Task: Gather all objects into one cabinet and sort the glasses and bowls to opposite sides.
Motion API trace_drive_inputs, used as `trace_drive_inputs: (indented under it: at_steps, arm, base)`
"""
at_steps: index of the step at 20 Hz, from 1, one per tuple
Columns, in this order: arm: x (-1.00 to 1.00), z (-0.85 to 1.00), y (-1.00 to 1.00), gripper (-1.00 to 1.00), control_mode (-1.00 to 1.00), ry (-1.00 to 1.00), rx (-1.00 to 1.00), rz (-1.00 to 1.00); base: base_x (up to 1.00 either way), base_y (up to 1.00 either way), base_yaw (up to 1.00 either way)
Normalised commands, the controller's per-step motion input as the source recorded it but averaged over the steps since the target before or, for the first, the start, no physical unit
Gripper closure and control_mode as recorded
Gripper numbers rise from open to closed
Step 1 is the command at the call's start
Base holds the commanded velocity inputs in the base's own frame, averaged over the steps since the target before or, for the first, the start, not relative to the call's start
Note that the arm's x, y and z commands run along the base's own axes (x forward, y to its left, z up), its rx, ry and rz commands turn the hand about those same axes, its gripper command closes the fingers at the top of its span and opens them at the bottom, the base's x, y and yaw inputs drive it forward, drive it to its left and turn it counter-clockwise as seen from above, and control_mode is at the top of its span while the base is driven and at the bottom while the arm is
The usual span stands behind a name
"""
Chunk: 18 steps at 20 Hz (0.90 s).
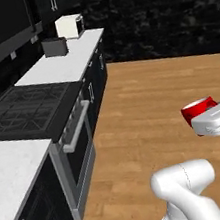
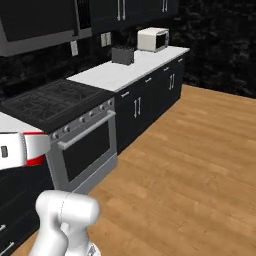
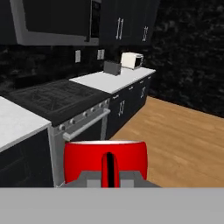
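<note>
**Operator:** Mug check first. I've got the red mug (image 3: 105,161) pinched in the gripper (image 3: 109,177), jaws closed on its handle; in the hand view it sits at six o'clock, rim up, with its red handle standing out on its front face, between the fingers.

**Observer:** Where is it in the room?

**Operator:** Up in the air over the wooden floor (image 1: 147,106). In the left base view I see it at three o'clock, tucked against the white hand. In the right base view it peeks out at nine o'clock, in front of the stove (image 2: 55,107).

**Observer:** What's ahead of you?

**Operator:** Along the hand view, the stove is at ten o'clock, the white counter (image 3: 111,78) beyond it at twelve, carrying a dark toaster (image 3: 112,68) and a white microwave (image 3: 132,60) just beside each other. Black wall cabinets (image 3: 127,22) hang above, doors shut.
</note>
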Motion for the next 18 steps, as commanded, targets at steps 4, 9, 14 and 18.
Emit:
trace_drive_inputs:
  at_steps: [4,9,14,18]
  arm:
    - [0.00,0.00,0.00,1.00,1.00,0.00,0.00,0.00]
    - [0.00,0.00,0.00,1.00,1.00,0.00,0.00,0.00]
    - [0.00,0.00,0.00,1.00,1.00,0.00,0.00,0.00]
    - [0.00,0.00,0.00,1.00,1.00,0.00,0.00,0.00]
  base:
    - [1.00,-0.54,-0.28]
    - [1.00,-0.47,-0.26]
    - [1.00,-0.54,-0.20]
    - [1.00,-0.69,-0.15]
